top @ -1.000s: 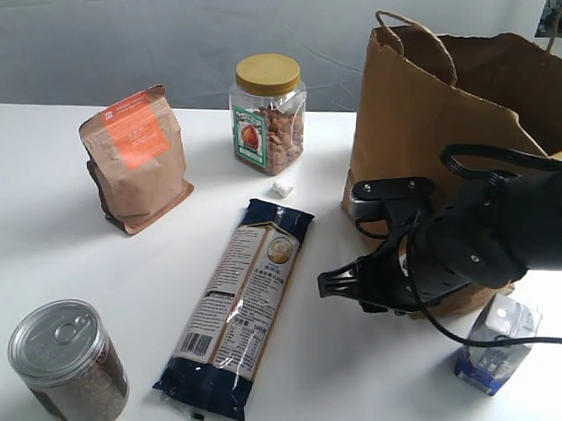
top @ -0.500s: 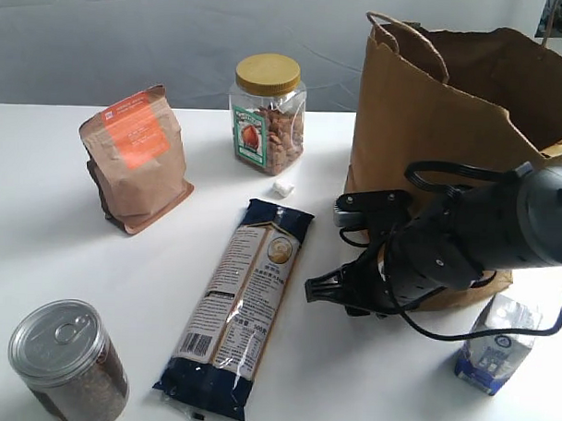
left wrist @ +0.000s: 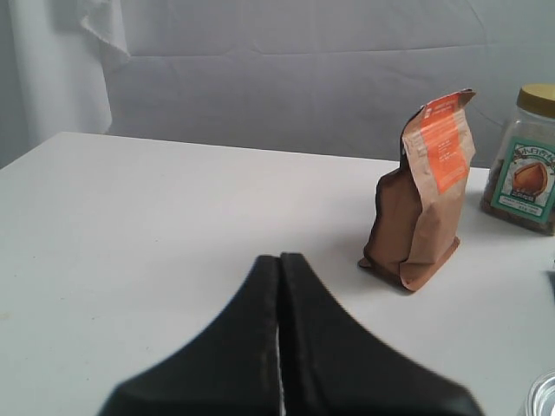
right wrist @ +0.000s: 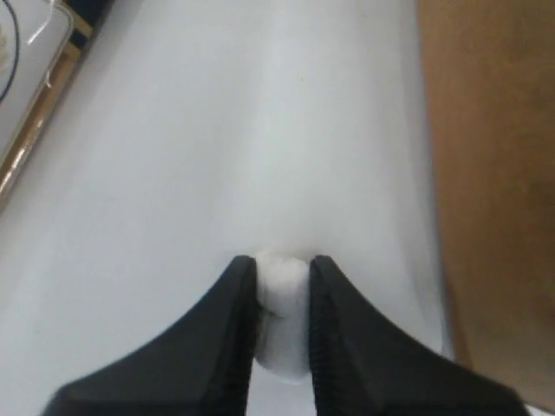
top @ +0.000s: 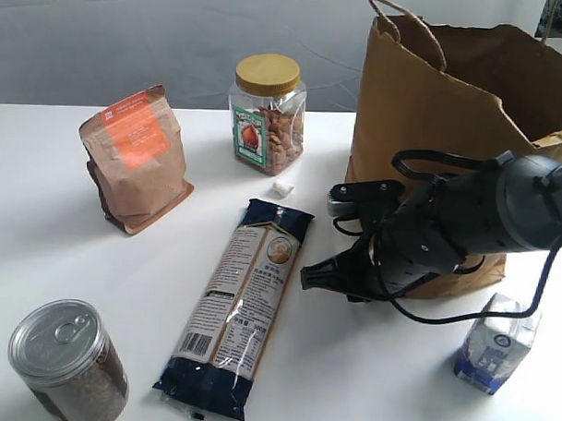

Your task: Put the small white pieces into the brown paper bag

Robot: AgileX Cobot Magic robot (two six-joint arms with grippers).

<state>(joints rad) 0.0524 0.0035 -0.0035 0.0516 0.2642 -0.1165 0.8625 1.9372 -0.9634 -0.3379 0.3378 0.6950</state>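
Note:
My right gripper (right wrist: 282,260) is shut on a small white piece (right wrist: 282,299), a soft lump pinched between the two black fingers just above the white table. In the exterior view this gripper (top: 308,276) hangs low beside the front left corner of the tall brown paper bag (top: 432,114), whose wall (right wrist: 494,173) also fills one side of the right wrist view. The held piece is hidden there. Another small white piece (top: 282,187) lies on the table in front of the nut jar. My left gripper (left wrist: 279,257) is shut and empty.
A long dark pasta packet (top: 245,302) lies left of the right gripper. A nut jar with a yellow lid (top: 266,113), a brown pouch with an orange label (top: 135,155), a tin can (top: 68,360) and a blue-and-white carton (top: 498,352) stand around.
The right arm has swung leftward along the bag's front, its gripper tip now nearer the pasta packet. The bag's top has shifted slightly. Nothing else moved.

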